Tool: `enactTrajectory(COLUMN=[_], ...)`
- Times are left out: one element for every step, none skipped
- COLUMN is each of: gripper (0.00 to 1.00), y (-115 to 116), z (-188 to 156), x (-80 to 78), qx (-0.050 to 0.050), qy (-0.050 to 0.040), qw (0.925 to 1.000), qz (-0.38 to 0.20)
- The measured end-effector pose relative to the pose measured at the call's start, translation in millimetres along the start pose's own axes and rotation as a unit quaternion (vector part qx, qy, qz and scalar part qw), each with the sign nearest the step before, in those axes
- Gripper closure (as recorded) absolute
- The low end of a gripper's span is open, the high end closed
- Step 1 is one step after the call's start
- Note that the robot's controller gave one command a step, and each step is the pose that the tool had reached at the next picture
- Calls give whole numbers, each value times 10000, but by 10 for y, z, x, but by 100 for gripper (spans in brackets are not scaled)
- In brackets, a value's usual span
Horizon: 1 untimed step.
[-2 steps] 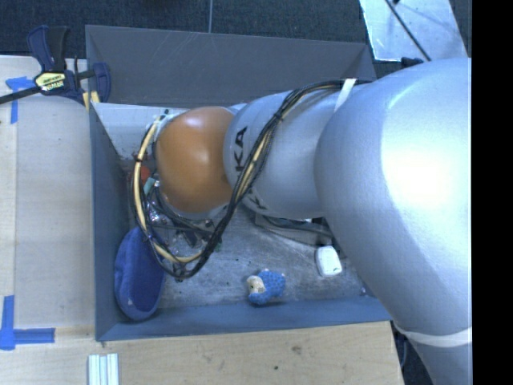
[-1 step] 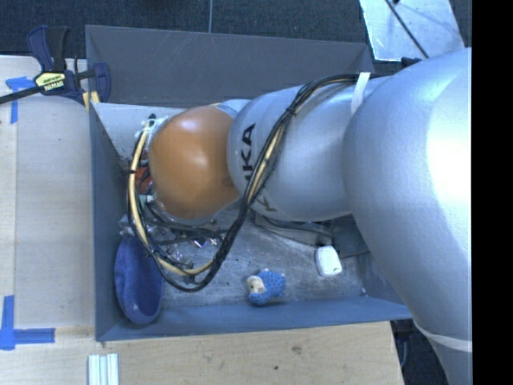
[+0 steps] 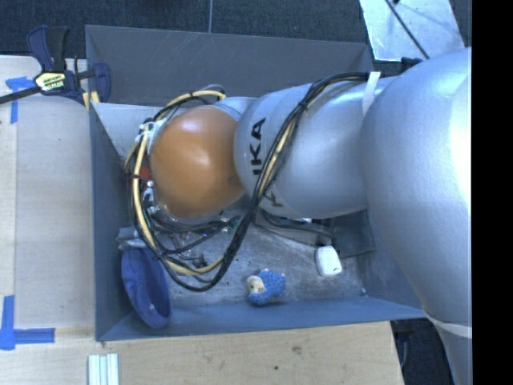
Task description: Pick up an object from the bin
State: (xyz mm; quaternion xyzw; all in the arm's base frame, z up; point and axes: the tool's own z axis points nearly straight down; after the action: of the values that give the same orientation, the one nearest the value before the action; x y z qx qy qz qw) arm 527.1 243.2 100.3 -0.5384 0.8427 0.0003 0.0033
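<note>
Much of bin (image 3: 108, 215) beneath arm (image 3: 321, 159)

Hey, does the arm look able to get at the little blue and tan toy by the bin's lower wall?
Probably yes. The blue and tan toy lies alone on bare floor, apart from the white block and dark blue item, nothing over it. The wall beside it may crowd the arm.

Arm (image 3: 321, 151) reaches in from right; orange wrist cover (image 3: 192, 163) angled down-left.
</note>
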Motion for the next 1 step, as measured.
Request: enactTrajectory(gripper=[0], y=[1], z=[302], x=[16], qx=[-7], qy=[56], qw=[9923], qz=[-1237])
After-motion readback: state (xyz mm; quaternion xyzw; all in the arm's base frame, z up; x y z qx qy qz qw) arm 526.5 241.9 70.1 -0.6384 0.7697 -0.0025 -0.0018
